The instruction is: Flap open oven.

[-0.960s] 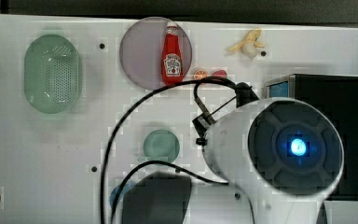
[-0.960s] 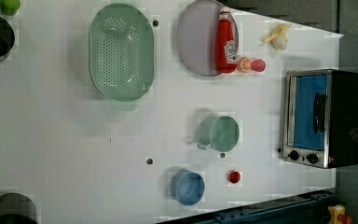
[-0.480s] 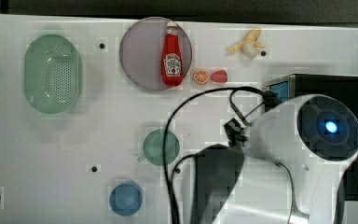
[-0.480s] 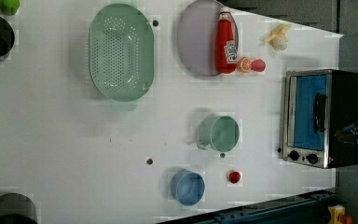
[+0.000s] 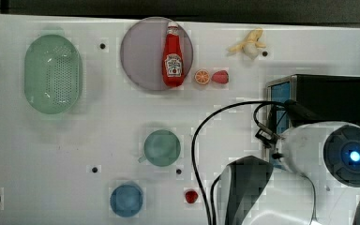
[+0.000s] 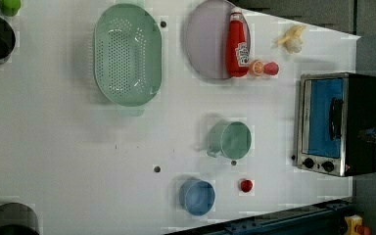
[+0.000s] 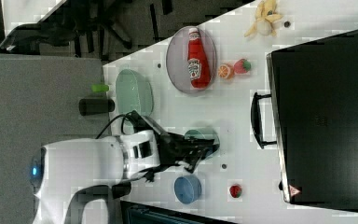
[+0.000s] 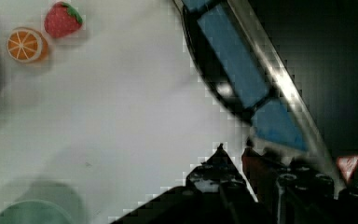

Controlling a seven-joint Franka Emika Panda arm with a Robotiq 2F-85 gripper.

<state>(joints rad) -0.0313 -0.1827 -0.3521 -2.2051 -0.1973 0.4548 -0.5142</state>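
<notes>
A big white tabletop [image 5: 243, 187] fills the room's middle. It has small dark dots [image 5: 102, 46] on it here and there. In the top view, a dark strip of floor [image 5: 168, 7] runs along the far edge of the tabletop. In the left view, grey floor [image 6: 372, 39] lies past the tabletop's right edge, and a dark blue bar [image 6: 274, 226] runs along its near edge. In the right view, a flat grey panel [image 7: 37, 88] sits beside the tabletop, and dark chair legs [image 7: 88, 23] stand behind it. The light is soft and even.
</notes>
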